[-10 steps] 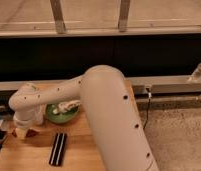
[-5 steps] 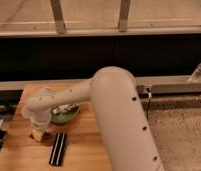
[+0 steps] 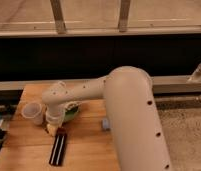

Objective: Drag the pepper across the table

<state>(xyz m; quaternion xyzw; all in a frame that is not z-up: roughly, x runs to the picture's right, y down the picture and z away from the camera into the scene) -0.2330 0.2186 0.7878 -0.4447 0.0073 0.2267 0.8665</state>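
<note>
My gripper (image 3: 53, 129) hangs from the white arm (image 3: 94, 92) and points down at the table (image 3: 89, 150), a light brown wooden plank top. It sits just above the far end of the black ridged bar (image 3: 58, 148), between the clear cup and the green bowl. The pepper shows; it is held between the gripper's fingers.
A clear plastic cup (image 3: 33, 112) stands left of the gripper. A green bowl (image 3: 72, 112) sits just right of it, partly behind the arm. A small bluish object (image 3: 105, 123) lies by the arm's big link. A dark wall and rail run behind the table.
The wrist and gripper have moved steadily rightward from the table's left edge, past the cup, to the far end of the black bar. The bar and bowl have not moved.
</note>
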